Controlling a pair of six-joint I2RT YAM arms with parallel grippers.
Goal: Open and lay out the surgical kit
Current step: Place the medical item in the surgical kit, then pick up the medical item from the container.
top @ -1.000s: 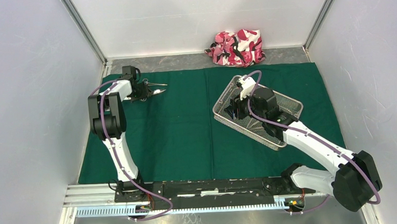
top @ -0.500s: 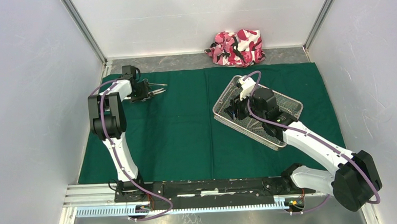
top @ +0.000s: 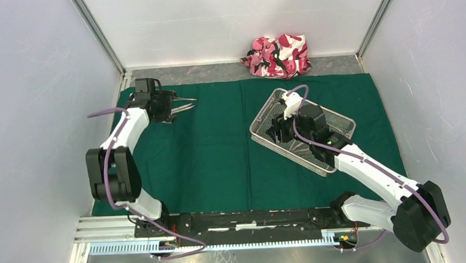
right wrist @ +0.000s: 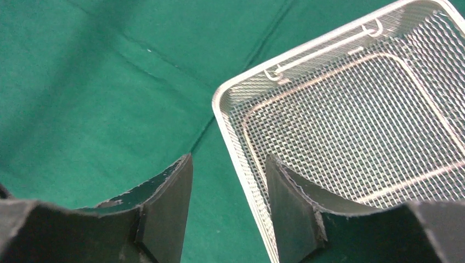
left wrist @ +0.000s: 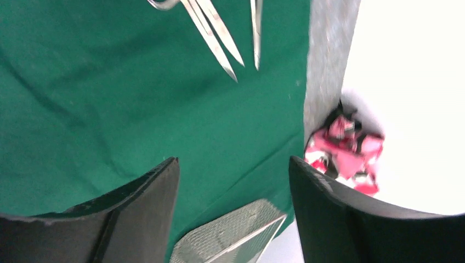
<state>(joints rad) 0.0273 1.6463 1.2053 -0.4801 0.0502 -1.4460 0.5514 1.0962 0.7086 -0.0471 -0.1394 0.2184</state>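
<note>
Looking down, we see the drape (top: 219,150) spread over the bench (top: 215,73), with the instruments (top: 184,104) at its far left corner and the tray (top: 342,126) on its right half. Our left gripper (left wrist: 233,164) hovers near the instruments, jaws wide apart and empty. Our right gripper (right wrist: 227,164) stands open above the tray.

Drape (top: 220,156): dark green cloth, spread flat, faintly creased.
Tray (top: 340,123): rectangular silver wire mesh, upright, set askew on the drape's right half.
Scissors (top: 185,107): slim steel, flat near the drape's far-left corner, blades slightly parted.
Second tool (top: 185,99): possibly tweezers, just beside the scissors.
</note>
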